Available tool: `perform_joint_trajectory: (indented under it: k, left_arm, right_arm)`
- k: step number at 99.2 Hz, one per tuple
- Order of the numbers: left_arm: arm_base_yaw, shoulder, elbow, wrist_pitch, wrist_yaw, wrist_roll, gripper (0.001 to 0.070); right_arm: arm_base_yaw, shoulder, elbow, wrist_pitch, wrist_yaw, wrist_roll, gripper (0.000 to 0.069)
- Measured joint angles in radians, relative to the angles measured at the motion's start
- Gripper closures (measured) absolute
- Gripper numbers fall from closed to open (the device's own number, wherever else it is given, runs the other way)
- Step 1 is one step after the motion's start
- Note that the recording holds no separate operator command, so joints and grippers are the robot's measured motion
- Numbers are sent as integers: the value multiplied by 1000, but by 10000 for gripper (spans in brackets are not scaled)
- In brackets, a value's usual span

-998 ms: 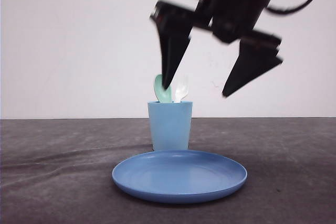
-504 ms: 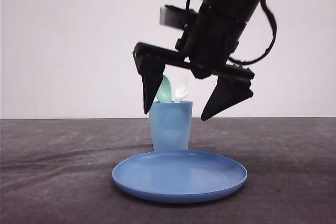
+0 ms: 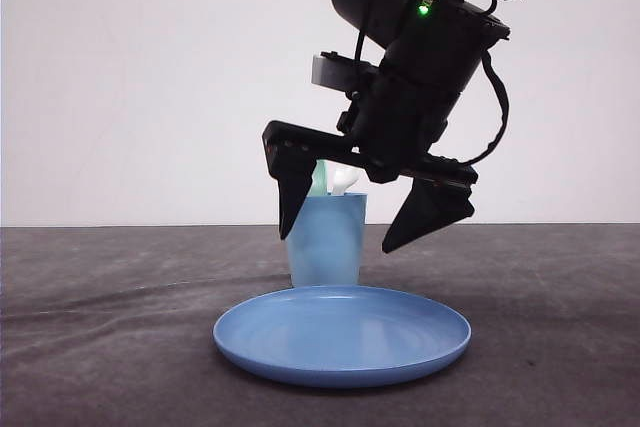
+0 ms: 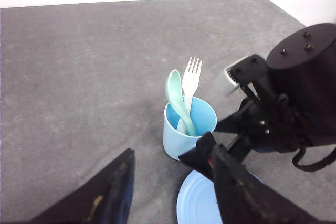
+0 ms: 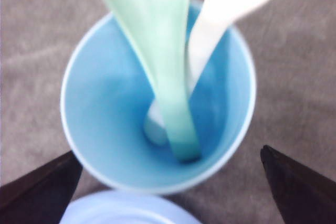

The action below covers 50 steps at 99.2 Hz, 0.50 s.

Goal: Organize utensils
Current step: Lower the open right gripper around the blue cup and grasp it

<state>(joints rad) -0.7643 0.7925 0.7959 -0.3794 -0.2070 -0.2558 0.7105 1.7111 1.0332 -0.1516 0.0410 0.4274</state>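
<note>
The right gripper (image 3: 362,232) hangs with its jaws spread wide and nothing between them. In the front view its two dark fingers straddle the light blue cup (image 3: 325,242) — one fingertip (image 3: 291,227) overlaps the cup's rim at about 9 o'clock, the other (image 3: 400,240) sits off to 3 o'clock, clear of the wall. The right wrist view looks straight down into the cup (image 5: 105,124), with the finger tips at the lower corners, well apart on either side.

Both utensils stand inside that cup, handles down and heads up. The mint-green spoon (image 4: 177,95) leans toward 11 o'clock in the left wrist view, its oval bowl above the rim; the white fork (image 4: 191,80) rises just beside it, tines pointing toward 12 o'clock. From the front, only slivers of the spoon (image 3: 320,182) and the fork (image 3: 345,180) show behind the gripper's crossbar.

The round blue plate (image 3: 342,335) lies on the dark grey table (image 3: 100,327) at 6 o'clock from the cup, nearer the camera, its far rim close to the cup's base.

The left gripper (image 4: 173,182) — seen from its own wrist camera — is also spread wide and holds nothing, with the cup beyond its fingers.
</note>
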Motion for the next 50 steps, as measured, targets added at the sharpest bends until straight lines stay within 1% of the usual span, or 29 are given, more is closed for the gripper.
perform_joint_trajectory:
  k: [24, 32, 50]
  left_arm:
    - [0, 0, 0, 2, 0, 0, 433]
    - [0, 0, 0, 2, 0, 0, 433]
    - [0, 0, 0, 1, 0, 0, 433]
  right_arm:
    - [-18, 6, 52, 5, -30, 0, 10]
    - [-17, 32, 76, -3, -49, -1, 10]
    - [-17, 90, 106, -19, -47, -10, 10]
